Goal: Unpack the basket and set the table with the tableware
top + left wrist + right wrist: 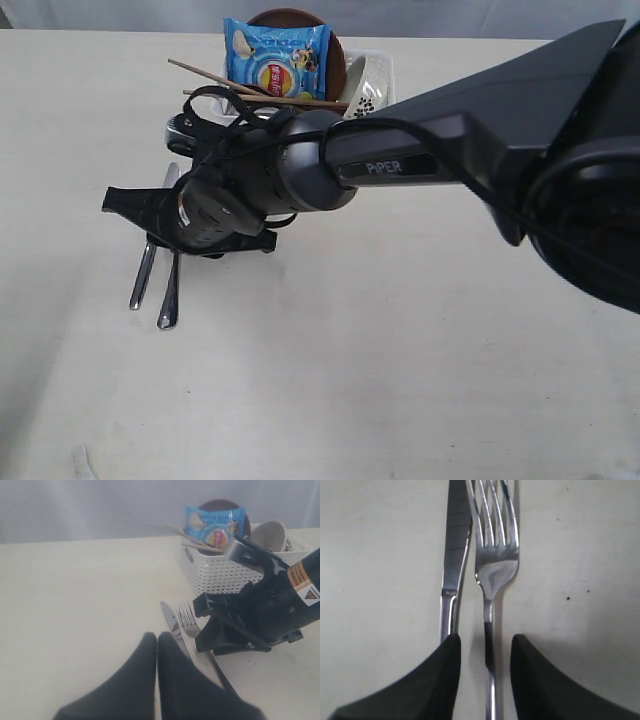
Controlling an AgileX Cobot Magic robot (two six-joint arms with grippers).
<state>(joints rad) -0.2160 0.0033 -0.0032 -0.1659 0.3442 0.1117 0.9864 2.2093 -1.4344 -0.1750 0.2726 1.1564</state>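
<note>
Steel knife [455, 555] and steel fork [495, 570] lie flat and side by side on the cream-white tabletop [400, 350]. Both are outside the white perforated plastic basket [220, 572] and near its long wall.

Right gripper [486, 642] is low over the cutlery on the same side of the basket. Its fingers are spread, with the fork handle in the gap and clear of both. The knife handle passes right at the edge of one finger.

Left gripper [157, 637] is farther from the basket than the cutlery, its fingers pressed together with nothing between them.

Inside the basket:
- blue snack bag [277, 58], upright against the brown round plate [295, 17]
- two wooden chopsticks [260, 97], slanting out over the rim
- white round bowl [365, 85], tipped on its side
</note>
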